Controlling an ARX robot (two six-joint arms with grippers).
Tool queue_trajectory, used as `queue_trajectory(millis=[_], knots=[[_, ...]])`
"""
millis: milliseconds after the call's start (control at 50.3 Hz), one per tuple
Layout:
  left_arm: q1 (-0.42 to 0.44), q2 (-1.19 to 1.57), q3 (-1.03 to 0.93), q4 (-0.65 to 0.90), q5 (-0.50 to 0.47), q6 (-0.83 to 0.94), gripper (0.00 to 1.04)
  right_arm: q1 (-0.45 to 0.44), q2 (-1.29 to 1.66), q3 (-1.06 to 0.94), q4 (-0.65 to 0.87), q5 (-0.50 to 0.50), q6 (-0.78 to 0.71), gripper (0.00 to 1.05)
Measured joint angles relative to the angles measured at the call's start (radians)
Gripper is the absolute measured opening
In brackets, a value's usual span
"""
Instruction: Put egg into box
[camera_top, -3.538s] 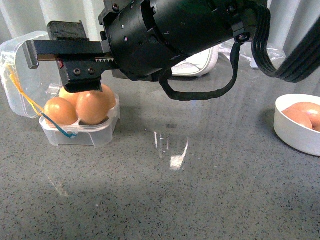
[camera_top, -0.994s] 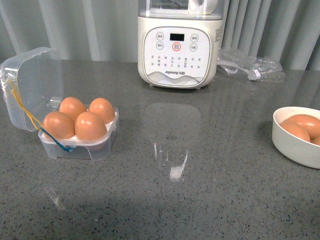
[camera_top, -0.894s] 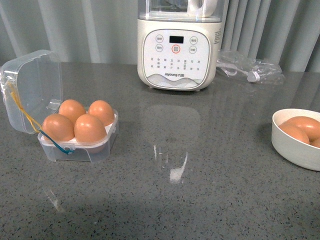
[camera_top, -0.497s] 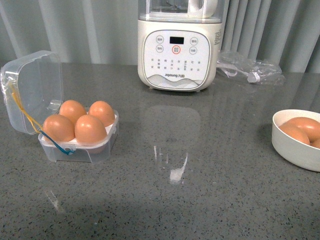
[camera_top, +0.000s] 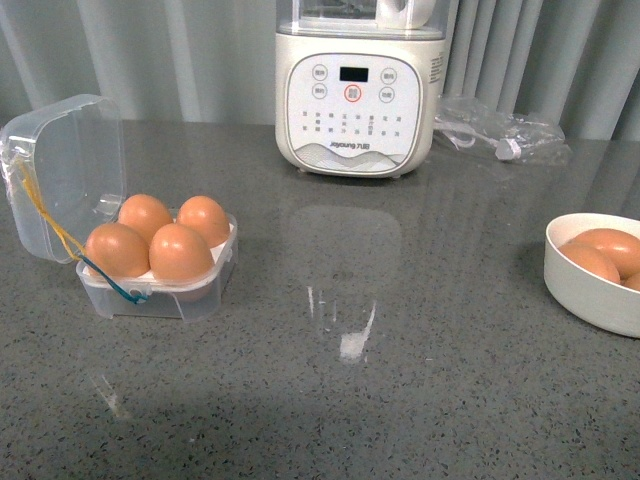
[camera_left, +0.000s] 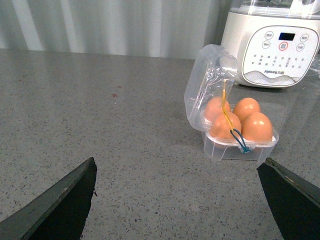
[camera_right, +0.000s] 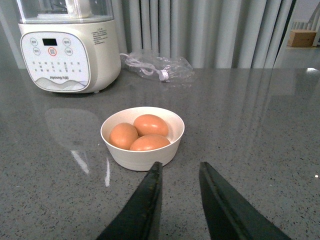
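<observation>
The box (camera_top: 160, 290), a clear plastic case with its lid (camera_top: 65, 170) standing open, rests at the left of the grey counter. Several brown eggs fill its white tray, and I cannot tell the task's egg from the others; one egg (camera_top: 181, 252) sits at the front right. Yellow and blue-green loops hang at its hinge side. In the left wrist view the box (camera_left: 235, 147) lies ahead and apart from my left gripper (camera_left: 178, 167), which is wide open and empty. My right gripper (camera_right: 180, 165) is open well back from the bowl. Neither gripper shows in the front view.
A round white bowl (camera_top: 590, 295) with three brown eggs stands at the right, seen in the right wrist view as bowl (camera_right: 142, 155). A cream kitchen appliance (camera_top: 355, 90) stands at the back centre, with a crumpled plastic bag (camera_top: 500, 130) beside it.
The black arm that hung over the box 3.5 s ago has left the front view. Box, eggs and bowl stay put over the last second.
</observation>
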Motion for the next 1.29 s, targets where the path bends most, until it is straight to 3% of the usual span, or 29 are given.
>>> queue_trajectory(millis=[398, 795, 894, 974, 1093, 1173, 1292], knots=[[0.000, 0.000, 0.000, 0.000, 0.000, 0.000, 0.98, 0.000, 0.000, 0.000, -0.001, 0.000, 0.001, 1.00], [0.000, 0.003, 0.001, -0.004, -0.001, -0.004, 0.98, 0.000, 0.000, 0.000, -0.001, 0.000, 0.000, 0.98], [0.033, 0.080, 0.040, -0.125, 0.015, -0.142, 0.98, 0.000, 0.000, 0.000, -0.001, 0.000, 0.000, 0.98], [0.084, 0.143, 0.045, -0.109, 0.066, -0.216, 0.98, 0.000, -0.001, 0.000, -0.001, 0.000, 0.000, 0.98], [0.227, 0.266, 0.078, 0.029, 0.225, -0.272, 0.98, 0.000, -0.001, 0.000, -0.001, 0.000, 0.000, 0.98], [0.343, 0.468, 0.148, 0.261, 0.292, -0.264, 0.98, 0.000, -0.001, 0.000, -0.001, 0.000, 0.000, 0.98], [0.357, 0.805, 0.233, 0.579, 0.289, -0.211, 0.98, 0.000, -0.001, 0.000, -0.001, 0.000, 0.000, 0.98]])
